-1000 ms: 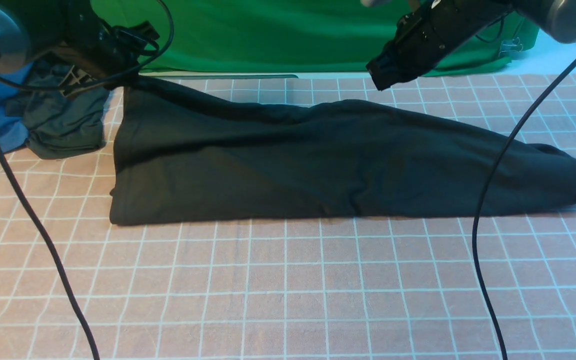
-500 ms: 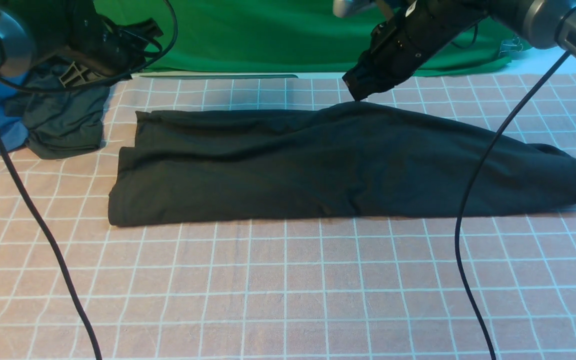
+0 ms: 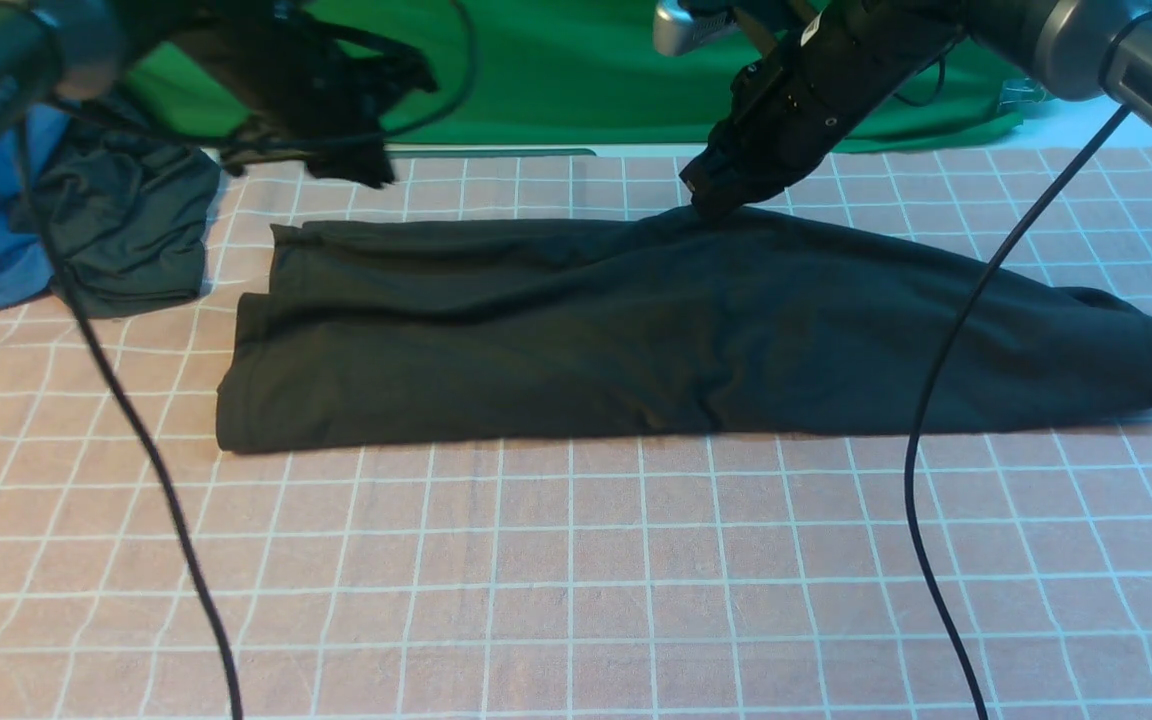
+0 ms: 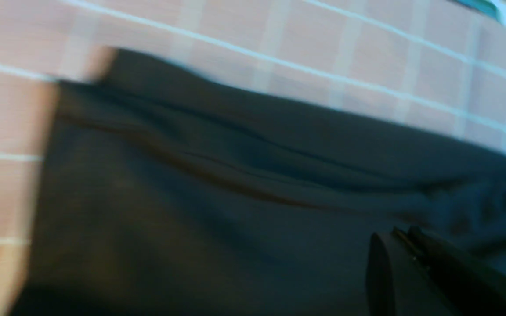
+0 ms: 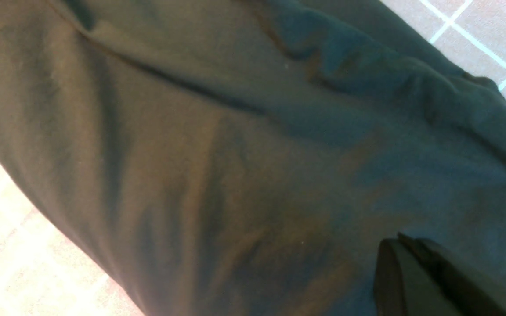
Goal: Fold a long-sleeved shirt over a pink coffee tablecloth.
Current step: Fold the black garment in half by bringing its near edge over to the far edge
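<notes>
At the far left edge, a blue cloth (image 3: 1,275) lay bunched with a smaller dark garment (image 3: 126,235) on the pink coffee tablecloth (image 3: 576,580). Just right of them the left gripper (image 3: 361,168) hung in the air, motion-blurred, above the far left corner of the long-sleeved shirt (image 3: 636,340) and clear of it. In the left wrist view its two fingers (image 4: 380,267) stood together with nothing between them. A black cable (image 3: 136,440) trailed from that arm down across the cloth toward the near edge.

The shirt lay folded into a long band across the middle of the tablecloth. Its left end was squared and layered. Its right end tapered to a rounded, rolled edge near the right side of the front view.

Past the middle, the right gripper (image 3: 711,200) pointed down at the shirt's far edge, with its tip in the air above the fabric there. Its claw was together, and the right wrist view showed the closed fingers (image 5: 393,267) over dark cloth. No fabric was pinched between them. A second cable (image 3: 921,450) hung from the right arm, in front of the shirt. Bright green fabric (image 3: 556,80) lay along the far side of the tablecloth.
</notes>
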### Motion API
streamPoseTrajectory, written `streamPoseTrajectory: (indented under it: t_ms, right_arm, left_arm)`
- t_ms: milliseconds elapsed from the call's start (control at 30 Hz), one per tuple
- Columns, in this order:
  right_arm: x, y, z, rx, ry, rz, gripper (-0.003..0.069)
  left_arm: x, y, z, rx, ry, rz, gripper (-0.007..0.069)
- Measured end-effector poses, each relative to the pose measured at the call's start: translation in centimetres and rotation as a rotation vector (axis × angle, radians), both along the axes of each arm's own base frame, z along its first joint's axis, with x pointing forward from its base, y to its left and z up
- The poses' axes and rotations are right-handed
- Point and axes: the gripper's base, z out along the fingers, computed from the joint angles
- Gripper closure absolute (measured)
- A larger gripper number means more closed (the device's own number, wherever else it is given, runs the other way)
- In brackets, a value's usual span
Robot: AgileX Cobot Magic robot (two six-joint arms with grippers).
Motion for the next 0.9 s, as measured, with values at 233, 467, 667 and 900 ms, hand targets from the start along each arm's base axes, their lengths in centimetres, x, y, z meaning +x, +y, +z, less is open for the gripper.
streamPoseTrajectory:
  t_ms: [233, 467, 667, 900]
  right_arm:
    - [0.1, -0.2, 0.0, -0.005, 0.0, -0.002, 0.0623]
    - [0.2, -0.7, 0.0, -0.009, 0.004, -0.011, 0.0623]
    - [0.1, -0.7, -0.1, -0.01, 0.016, -0.01, 0.0623]
    - [0.0, -0.7, -0.1, -0.012, 0.023, -0.008, 0.0623]
  left_arm:
    - [0.9, -4.7, -1.1, -0.088, 0.036, -0.096, 0.0611]
    - [2.3, -5.3, -0.7, -0.07, 0.135, -0.157, 0.061]
    - [4.3, -5.5, -0.3, -0.034, -0.007, -0.186, 0.061]
    - [5.0, -6.2, -1.9, 0.06, -0.066, -0.349, 0.0529]
